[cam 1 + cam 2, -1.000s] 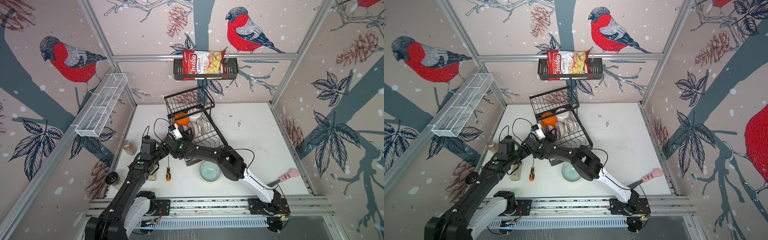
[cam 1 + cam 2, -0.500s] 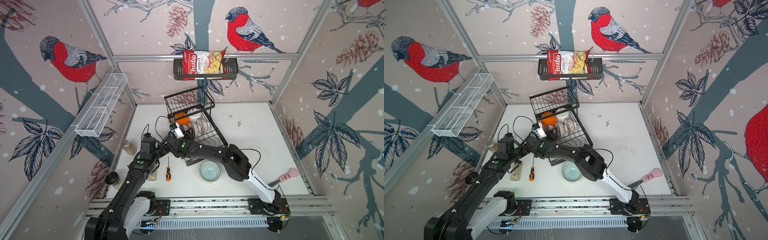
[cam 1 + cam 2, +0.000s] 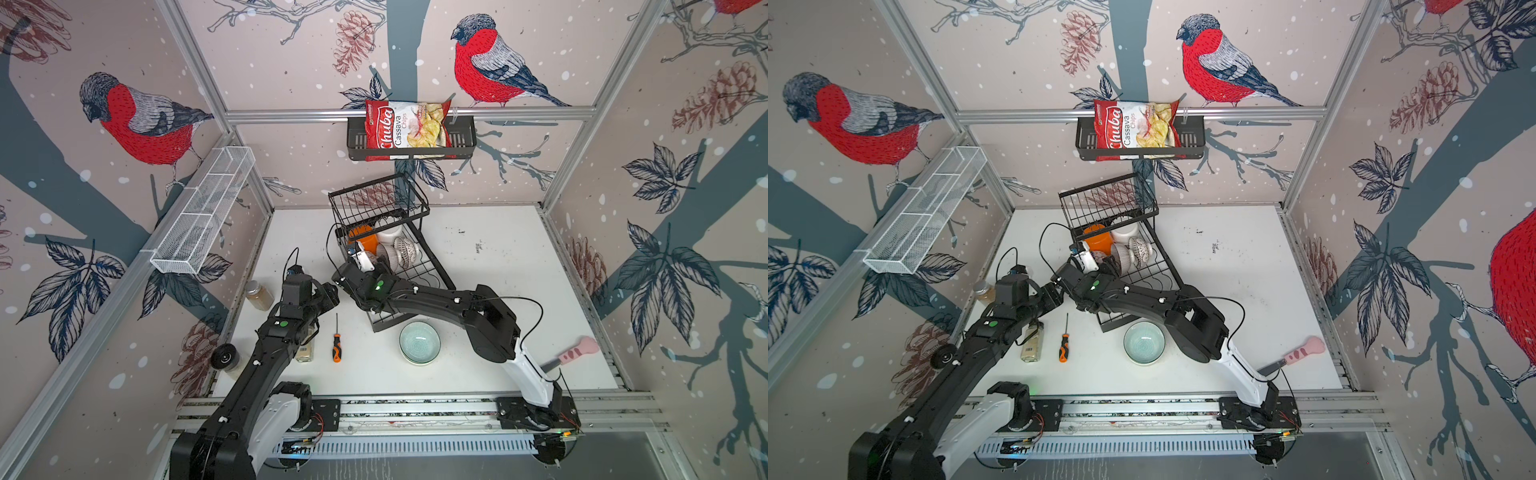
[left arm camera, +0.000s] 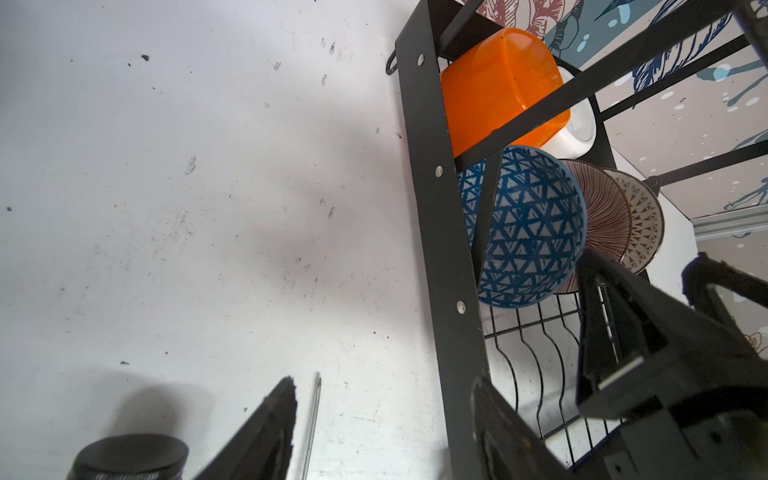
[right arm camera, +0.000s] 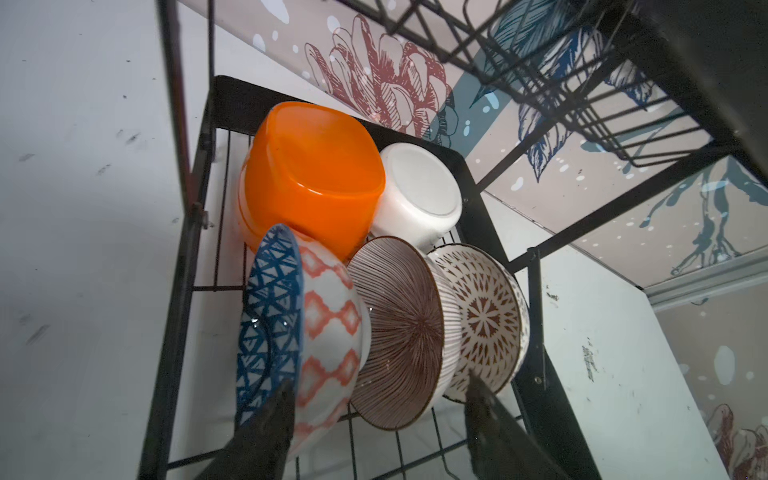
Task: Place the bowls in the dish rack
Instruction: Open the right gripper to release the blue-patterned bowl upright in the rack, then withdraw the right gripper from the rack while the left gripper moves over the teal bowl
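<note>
On the lower tray of the dish rack (image 4: 440, 216) an orange bowl (image 5: 311, 174) and a white bowl (image 5: 419, 187) lie side by side, with their bottoms turned to the right wrist camera. Next to them three rounded bowls stand on edge in a row, each one touching the next: a blue-triangle bowl (image 5: 270, 299) with orange diamonds on its outer side, a brown-striped bowl (image 5: 399, 328) and a brown-flower bowl (image 5: 486, 316).

The right tool (image 5: 378, 432) reaches into the rack. Its jaws stand wide apart and grip nothing. One finger is at the rim of the blue-triangle bowl, and I cannot tell if it touches.

The left tool (image 4: 382, 419) hovers over the tabletop (image 4: 166, 208) just beside the rack, also with jaws apart and empty.

A pale teal bowl (image 3: 419, 343) sits upright on the tabletop, near the rack's corner, as both top views show.
</note>
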Robot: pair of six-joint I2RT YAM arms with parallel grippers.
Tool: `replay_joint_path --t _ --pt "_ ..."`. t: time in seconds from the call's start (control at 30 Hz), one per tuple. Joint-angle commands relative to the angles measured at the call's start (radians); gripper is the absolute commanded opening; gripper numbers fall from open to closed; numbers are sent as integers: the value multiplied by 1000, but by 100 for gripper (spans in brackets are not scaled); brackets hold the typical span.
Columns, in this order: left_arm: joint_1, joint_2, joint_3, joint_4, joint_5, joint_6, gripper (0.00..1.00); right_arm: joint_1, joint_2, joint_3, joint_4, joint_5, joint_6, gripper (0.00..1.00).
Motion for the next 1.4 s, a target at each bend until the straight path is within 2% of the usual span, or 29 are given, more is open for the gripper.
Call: replay_joint_path --t 0.0,0.17,0.47,0.67,0.9,1.13,1.37 --pt "-1 0 9 23 8 19 67 -2 -23 -8 27 -54 21 65" --pt "-1 3 8 33 25 21 67 -1 -64 -26 38 -112 25 67" --pt "-2 16 5 77 136 25 67 -10 -190 -122 65 -207 46 72" --pt "-23 -7 26 50 150 24 72 -56 -276 -192 22 -303 113 73" --pt "-130 -24 110 -29 83 31 76 -145 -442 -353 -6 -456 178 73" --pt "-244 4 143 -58 54 14 75 -221 -592 -525 -48 -534 213 73" --pt "-434 86 200 -108 -55 -18 73 -298 -733 -667 -60 -624 232 73"
